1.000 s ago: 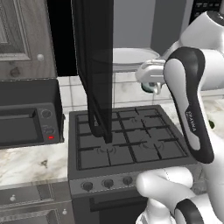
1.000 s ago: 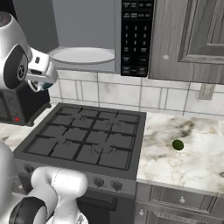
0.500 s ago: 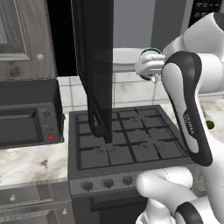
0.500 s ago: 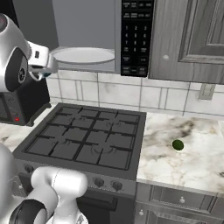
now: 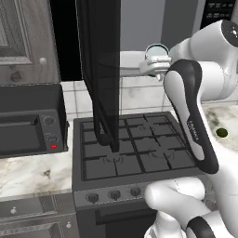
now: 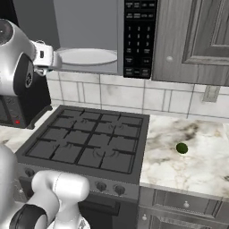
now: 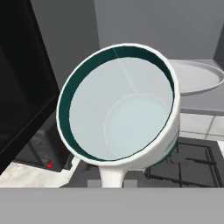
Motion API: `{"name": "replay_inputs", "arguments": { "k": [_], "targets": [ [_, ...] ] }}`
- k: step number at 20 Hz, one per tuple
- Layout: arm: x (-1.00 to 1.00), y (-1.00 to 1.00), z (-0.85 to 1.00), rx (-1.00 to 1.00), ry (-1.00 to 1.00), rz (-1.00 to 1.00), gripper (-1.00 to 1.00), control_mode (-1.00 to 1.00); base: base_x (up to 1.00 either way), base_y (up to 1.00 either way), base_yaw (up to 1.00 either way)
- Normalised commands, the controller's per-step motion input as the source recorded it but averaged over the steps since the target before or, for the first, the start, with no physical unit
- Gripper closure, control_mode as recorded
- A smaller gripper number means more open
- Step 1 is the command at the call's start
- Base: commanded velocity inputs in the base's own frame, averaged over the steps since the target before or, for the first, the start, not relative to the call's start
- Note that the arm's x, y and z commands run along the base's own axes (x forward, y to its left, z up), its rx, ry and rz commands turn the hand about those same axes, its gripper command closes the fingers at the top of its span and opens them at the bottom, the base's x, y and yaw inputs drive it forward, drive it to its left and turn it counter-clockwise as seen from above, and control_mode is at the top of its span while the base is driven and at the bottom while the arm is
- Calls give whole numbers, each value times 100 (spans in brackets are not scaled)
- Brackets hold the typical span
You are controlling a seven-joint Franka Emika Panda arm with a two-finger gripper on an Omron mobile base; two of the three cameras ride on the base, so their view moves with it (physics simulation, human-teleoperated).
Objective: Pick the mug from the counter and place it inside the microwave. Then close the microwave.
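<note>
Gripping the mug (image 7: 120,105) in the tool (image 5: 157,65); mug empty | microwave (image 6: 89,31) open; white plate (image 6: 87,56) inside

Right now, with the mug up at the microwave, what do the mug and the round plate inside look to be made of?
The mug looks like glazed ceramic, perhaps plastic: smooth pale interior, teal band under a light rim, opaque white handle. The round plate in the microwave looks like matte white ceramic or plastic rather than clear glass: flat, opaque, evenly shaded. Being rendered, neither material is certain.
</note>
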Motion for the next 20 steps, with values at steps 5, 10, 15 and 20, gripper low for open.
{"name": "replay_inputs", "arguments": {
  "k": [5,10,15,20],
  "targets": [
    [0,0,46,0,11,3,100,-100,0,0,0],
    [18,0,7,0,18,1,100,-100,0,0,0],
    [23,0,-20,0,20,0,100,-100,0,0,0],
    [14,0,-8,0,3,0,100,-100,0,0,0]
  ]
}}
